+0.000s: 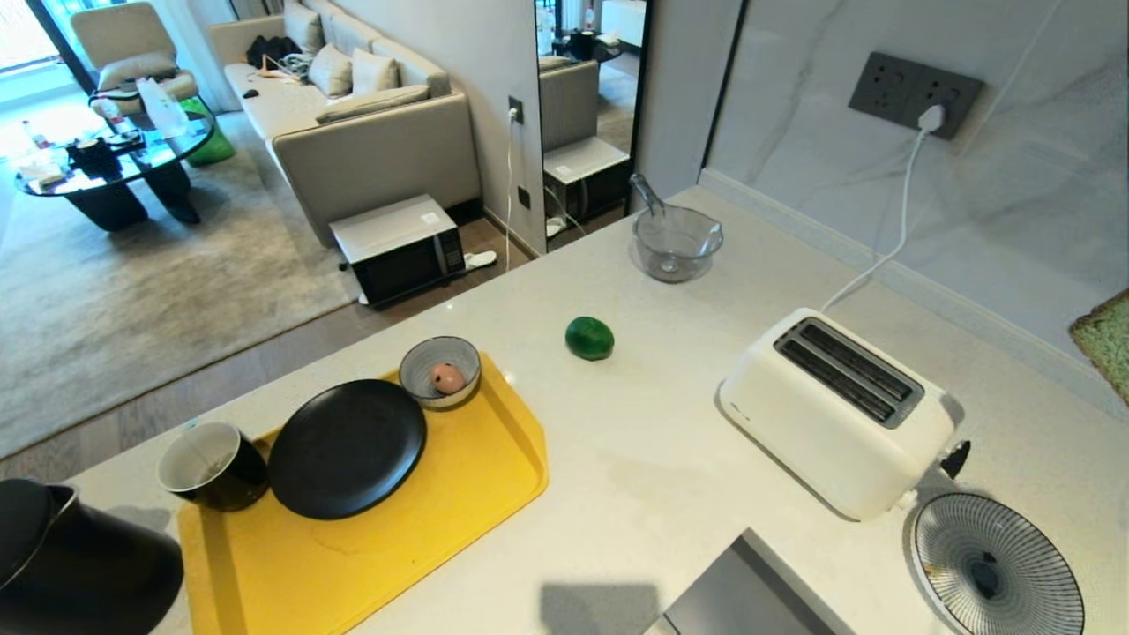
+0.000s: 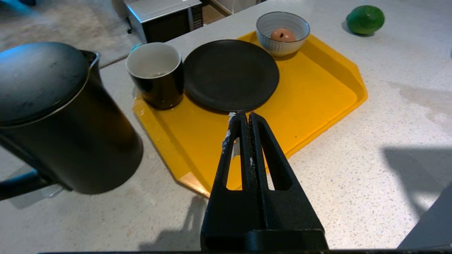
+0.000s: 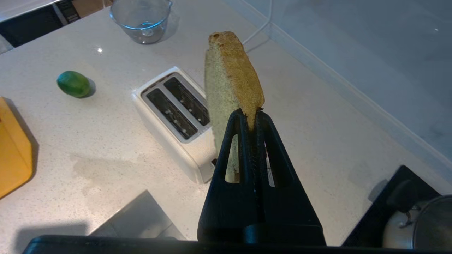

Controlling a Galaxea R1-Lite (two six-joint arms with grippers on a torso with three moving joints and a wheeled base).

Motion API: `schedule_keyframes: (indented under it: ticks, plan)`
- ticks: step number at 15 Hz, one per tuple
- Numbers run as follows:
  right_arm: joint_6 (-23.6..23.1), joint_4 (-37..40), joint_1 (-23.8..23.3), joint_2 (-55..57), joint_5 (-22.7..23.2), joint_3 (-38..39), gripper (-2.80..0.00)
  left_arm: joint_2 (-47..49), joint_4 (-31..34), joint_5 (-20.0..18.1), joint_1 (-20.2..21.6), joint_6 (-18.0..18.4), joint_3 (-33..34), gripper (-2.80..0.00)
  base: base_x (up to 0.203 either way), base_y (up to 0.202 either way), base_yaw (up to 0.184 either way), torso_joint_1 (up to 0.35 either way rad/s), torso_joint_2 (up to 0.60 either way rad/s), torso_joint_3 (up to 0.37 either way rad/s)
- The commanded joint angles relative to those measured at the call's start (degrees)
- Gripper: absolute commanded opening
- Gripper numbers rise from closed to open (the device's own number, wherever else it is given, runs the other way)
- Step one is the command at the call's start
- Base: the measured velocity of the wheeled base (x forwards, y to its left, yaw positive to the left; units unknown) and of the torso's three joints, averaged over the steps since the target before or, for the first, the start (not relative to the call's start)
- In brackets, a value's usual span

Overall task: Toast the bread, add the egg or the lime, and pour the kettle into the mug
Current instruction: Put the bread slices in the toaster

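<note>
My right gripper is shut on the bread, a pale green slice held on edge above the counter, beside and above the white toaster. In the head view only a corner of the bread shows at the right edge, past the toaster, whose two slots are empty. The lime lies loose on the counter. An egg sits in a small ribbed bowl on the yellow tray. The mug and kettle stand at the left. My left gripper hangs shut and empty over the tray's near edge.
A black plate lies on the tray. A glass measuring jug stands at the back and a patterned bowl at the front right. The toaster's cable runs to the wall socket. A pot on a black hob is near my right arm.
</note>
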Motion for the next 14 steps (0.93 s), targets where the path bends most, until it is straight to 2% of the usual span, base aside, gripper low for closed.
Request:
schedule_keyframes:
  ticks: [1, 4, 7, 10, 12, 14]
  plan:
    - [0.0, 0.1, 0.1, 1.0, 0.8, -0.3, -2.8, -0.1, 0.0, 0.0, 0.1, 0.0, 0.8, -2.8, 0.007, -0.002, -0.047, 0.007, 0.0, 0.002]
    - [-0.8, -0.1, 0.1, 4.4, 4.4, -1.0, -2.8, -0.1, 0.0, 0.0, 0.1, 0.0, 0.8, -2.8, 0.0, 0.0, 0.0, 0.0, 0.0, 0.0]
    - [-4.7, -0.4, 0.0, 9.9, 6.1, -2.3, -2.8, -0.1, 0.0, 0.0, 0.1, 0.0, 0.8, -2.8, 0.0, 0.0, 0.0, 0.0, 0.0, 0.0]
    - [-8.7, -6.5, -0.4, 15.2, 6.3, -2.1, -2.8, -0.1, 0.0, 0.0, 0.1, 0.0, 0.8, -2.8, 0.0, 0.0, 0.0, 0.0, 0.0, 0.0]
    - [-10.9, -10.4, -2.7, 18.7, 8.7, -1.6, -2.8, -0.1, 0.0, 0.0, 0.1, 0.0, 0.8, -2.8, 0.0, 0.0, 0.0, 0.0, 0.0, 0.0]
    - [-12.7, -14.2, -6.4, 21.7, 13.8, -0.3, -2.8, -0.1, 0.0, 0.0, 0.1, 0.0, 0.8, -2.8, 0.0, 0.0, 0.0, 0.0, 0.0, 0.0]
